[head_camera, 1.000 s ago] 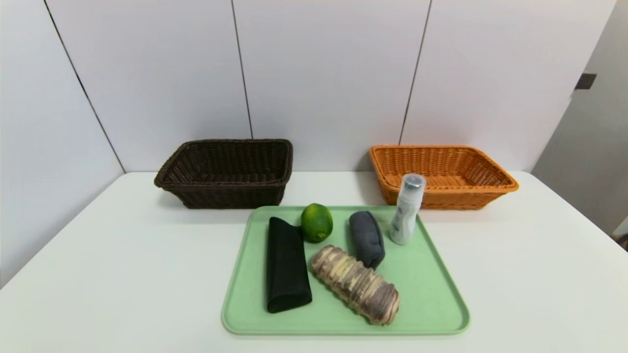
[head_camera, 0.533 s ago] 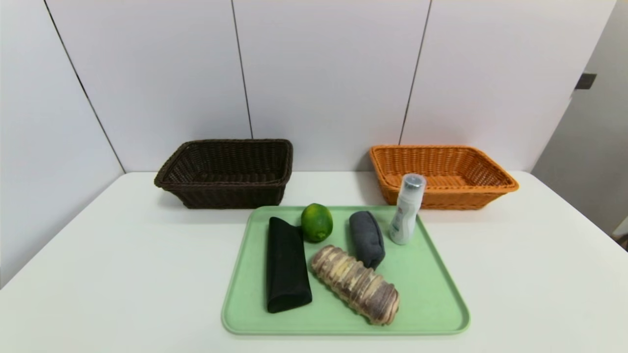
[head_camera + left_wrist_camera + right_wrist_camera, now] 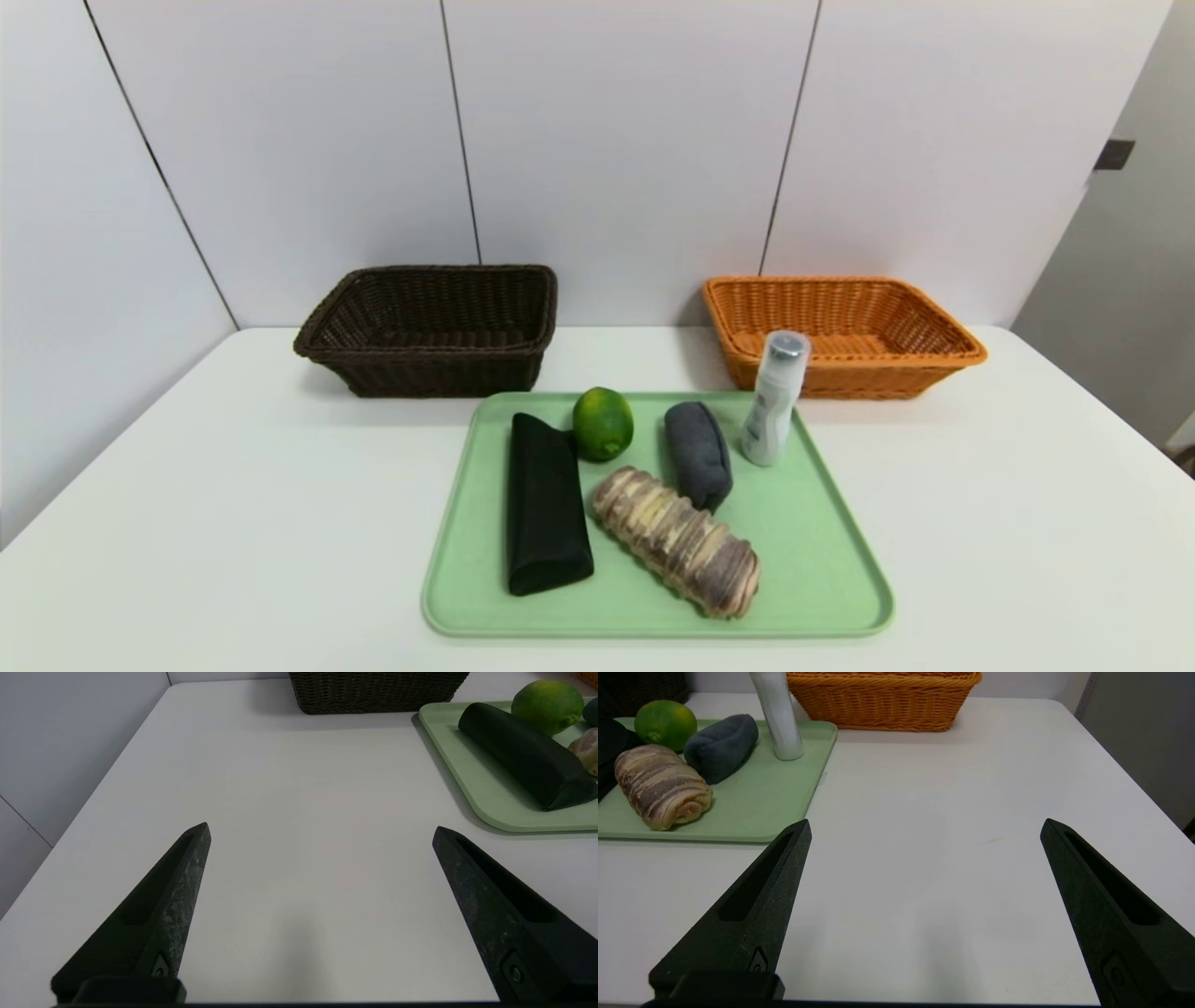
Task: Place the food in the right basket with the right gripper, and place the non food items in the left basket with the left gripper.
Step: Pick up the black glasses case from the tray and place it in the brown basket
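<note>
Left gripper [image 3: 320,828]: hangs over bare table on the robot's left of the tray, fingers spread wide, nothing between them.
Right gripper [image 3: 924,826]: hangs over bare table on the robot's right of the tray, fingers spread wide, holding nothing.
Table [image 3: 187,523]: white, carrying the tray and both baskets.
Tray [image 3: 822,560]: pale green, lying flat at the middle of the table, holding all five items.
Bread roll [image 3: 677,541]: swirled brown and cream, lying at the tray's near middle, set diagonally.
Black pouch [image 3: 543,504]: long and folded, lying along the tray's left side, its far end just beside the lime.
Grey pouch [image 3: 698,454]: soft, lying just beyond the bread roll, right of the lime.
Lime [image 3: 602,423]: green, at the tray's far edge, between the two pouches.
White bottle [image 3: 773,401]: upright at the tray's far right corner.
Left basket [image 3: 429,359]: dark brown wicker, beyond the tray against the wall.
Right basket [image 3: 840,322]: orange wicker, beyond the tray's right corner, behind the bottle.
</note>
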Robot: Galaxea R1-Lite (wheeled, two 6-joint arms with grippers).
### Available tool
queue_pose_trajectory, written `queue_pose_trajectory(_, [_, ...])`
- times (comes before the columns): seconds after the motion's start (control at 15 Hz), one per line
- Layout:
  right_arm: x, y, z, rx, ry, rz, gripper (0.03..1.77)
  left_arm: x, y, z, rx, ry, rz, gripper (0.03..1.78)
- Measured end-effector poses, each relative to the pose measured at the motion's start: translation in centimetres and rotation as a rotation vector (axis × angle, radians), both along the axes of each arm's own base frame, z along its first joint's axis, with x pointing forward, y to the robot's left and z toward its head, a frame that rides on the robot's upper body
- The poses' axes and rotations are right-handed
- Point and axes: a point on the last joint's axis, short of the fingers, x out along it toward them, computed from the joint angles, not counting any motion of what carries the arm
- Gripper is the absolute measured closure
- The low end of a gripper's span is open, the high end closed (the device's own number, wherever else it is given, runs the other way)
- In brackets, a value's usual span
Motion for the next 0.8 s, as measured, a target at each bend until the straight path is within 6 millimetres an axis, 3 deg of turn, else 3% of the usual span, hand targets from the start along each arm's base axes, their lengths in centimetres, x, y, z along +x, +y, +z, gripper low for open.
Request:
queue_pose_trajectory(0.33, [0.4,0.0,3.1,0.0,0.126,0.022,0.1,1.6,0.0,5.0,-0.005,0.147,-0.001,0.12])
queue_pose_trajectory(0.8, [5.6,0.1,7.1,-0.005,0.369,0.047,0.1,7.8,0.0,10.1,-0.018,0.324,-0.07,0.12])
